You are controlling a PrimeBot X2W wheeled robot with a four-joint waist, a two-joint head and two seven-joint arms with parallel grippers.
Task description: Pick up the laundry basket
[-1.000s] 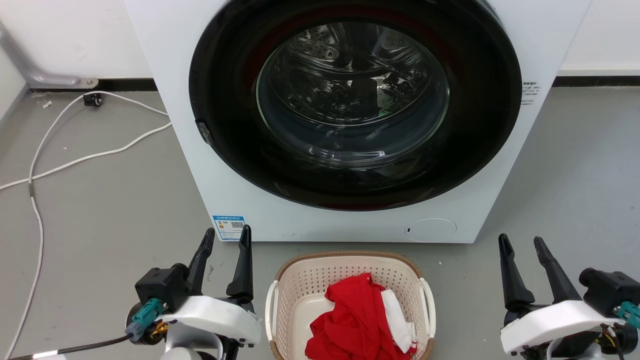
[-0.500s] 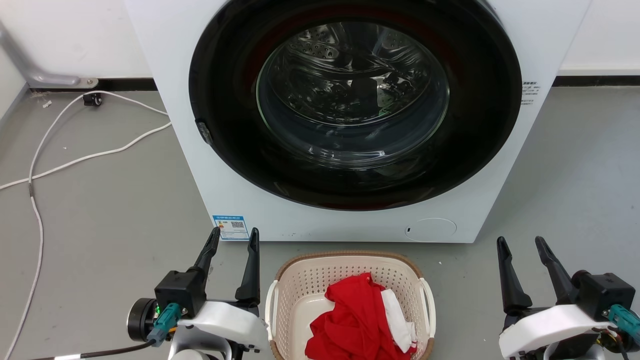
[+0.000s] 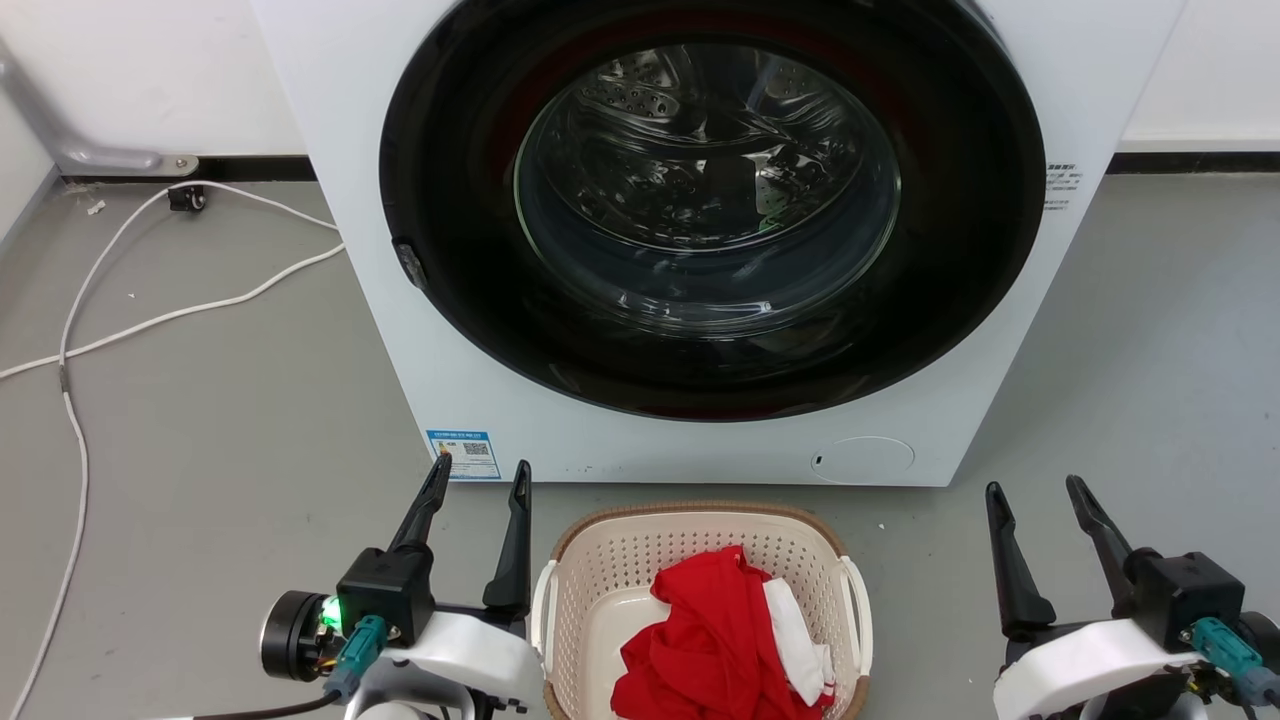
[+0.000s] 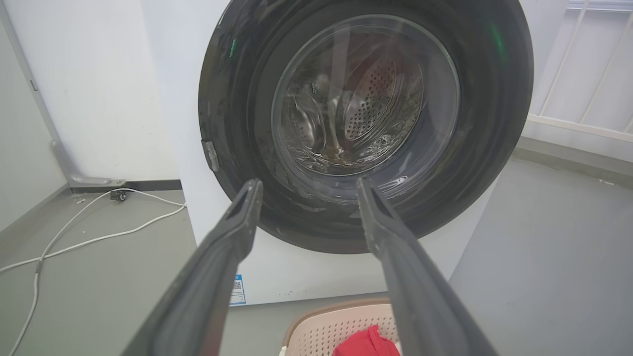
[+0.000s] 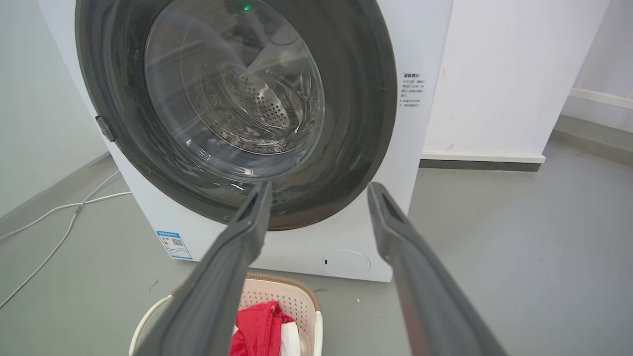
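- Laundry basket (image 3: 620,565) upright on the grey floor (image 3: 200,450), just in front of the washing machine (image 3: 480,400), low and central in the head view; not lifted.
- Inside: red garment (image 3: 710,640) heaped partly over a white one (image 3: 795,640); load light, by the look of it.
- Left pincer (image 3: 480,468) open and empty, fingers spread and pointing toward the washer; just beside the left loop handle (image 3: 540,610), no contact visible.
- Right pincer (image 3: 1033,485) likewise open and empty, well apart from the right loop handle (image 3: 862,610), out over the floor.
- Both wrist views aimed mostly at the round glass door (image 4: 366,94), with the basket only at the bottom edge; hence fingers judged not yet directed at the handles.
- Step in hand, as judged: approach, pre-grasp; nothing gripped.
- Next move probably calls for tipping both wrists downward, bringing the right pincer inward, straddling one handle per side, closing evenly, then raising both together and level.
- Possible trouble: uneven lift tilting the basket and spilling clothes; left fingers snagging the brown rim (image 3: 690,508) on descent.
- White cable (image 3: 150,320) off to the left, well away from the work.
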